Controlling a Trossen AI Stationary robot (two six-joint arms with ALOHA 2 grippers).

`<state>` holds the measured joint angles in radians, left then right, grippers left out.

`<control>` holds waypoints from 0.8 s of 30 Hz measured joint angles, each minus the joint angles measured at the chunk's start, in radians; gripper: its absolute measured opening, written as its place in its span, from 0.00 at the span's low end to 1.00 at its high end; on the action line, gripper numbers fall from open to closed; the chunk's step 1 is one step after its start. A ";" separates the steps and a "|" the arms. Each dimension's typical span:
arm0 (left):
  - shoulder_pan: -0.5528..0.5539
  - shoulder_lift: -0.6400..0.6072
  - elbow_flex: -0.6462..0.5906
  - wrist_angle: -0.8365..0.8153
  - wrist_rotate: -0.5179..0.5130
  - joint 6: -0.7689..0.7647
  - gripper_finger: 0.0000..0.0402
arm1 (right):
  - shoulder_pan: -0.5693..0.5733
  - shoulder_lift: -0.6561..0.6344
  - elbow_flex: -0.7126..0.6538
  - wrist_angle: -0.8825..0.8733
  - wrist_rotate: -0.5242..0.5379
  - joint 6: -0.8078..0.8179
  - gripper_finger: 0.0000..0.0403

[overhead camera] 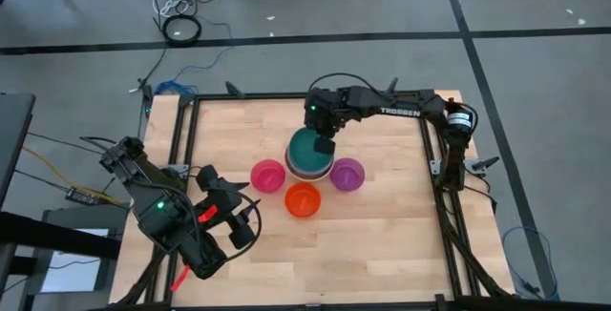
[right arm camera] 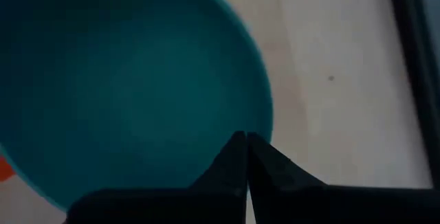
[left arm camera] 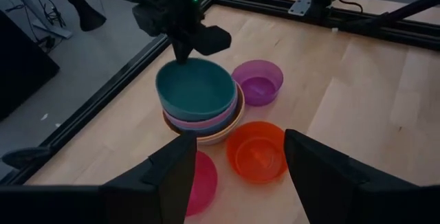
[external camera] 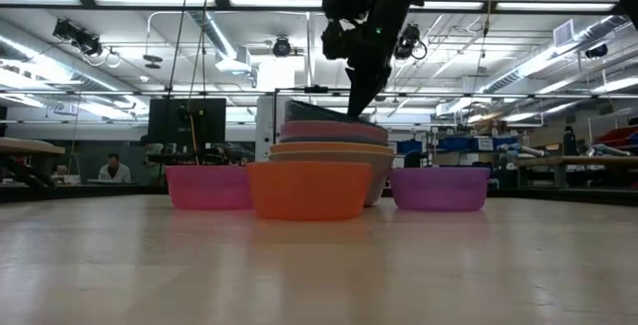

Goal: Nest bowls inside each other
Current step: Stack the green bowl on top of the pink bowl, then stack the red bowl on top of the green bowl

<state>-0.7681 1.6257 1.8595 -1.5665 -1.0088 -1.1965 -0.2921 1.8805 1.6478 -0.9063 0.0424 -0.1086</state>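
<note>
Several larger bowls stand nested in a stack (external camera: 334, 151) at the table's middle, with the teal bowl (overhead camera: 305, 153) on top. In the low view the teal bowl looks tilted, lower on the side where my right gripper (overhead camera: 325, 145) comes down. That gripper is shut, its tips at the teal rim. A magenta bowl (overhead camera: 268, 175), a red-orange bowl (overhead camera: 303, 199) and a purple bowl (overhead camera: 347, 174) rest on their bases around the stack. My left gripper (left arm camera: 240, 162) waits open at the near left, well short of the bowls. My right gripper touches the teal bowl's rim (right arm camera: 263, 126) with its shut fingertips, on the side toward the table's right edge. The fingers slant steeply down from the far right. Nothing is pinched between them. The bowl sits in the stack, not lifted.
A black metal frame (overhead camera: 431, 149) runs along the table's left, far and right edges. Bare wood lies near the front edge and to the right of the purple bowl. Cables lie on the floor beyond the far edge.
</note>
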 joint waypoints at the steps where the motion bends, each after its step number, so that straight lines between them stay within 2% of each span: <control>1: 0.000 0.000 0.000 -0.001 0.000 0.000 0.57 | 0.003 0.000 -0.009 0.008 -0.008 0.003 0.00; 7: 0.000 0.000 0.000 -0.003 0.000 0.000 0.57 | 0.035 0.000 -0.059 0.051 -0.020 0.024 0.00; 16: 0.000 -0.001 -0.007 0.000 0.002 -0.019 0.57 | 0.081 0.000 -0.043 0.055 -0.009 0.037 0.00; 20: 0.026 -0.003 -0.098 -0.004 0.082 -0.087 0.57 | 0.105 0.000 0.030 0.012 -0.027 0.032 0.00; 24: 0.062 -0.002 -0.273 0.031 0.237 -0.144 0.57 | 0.153 -0.009 0.148 -0.053 -0.068 0.005 0.00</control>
<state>-0.7059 1.6238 1.5867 -1.5357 -0.7718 -1.3407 -0.1393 1.8719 1.7960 -0.9592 -0.0257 -0.1036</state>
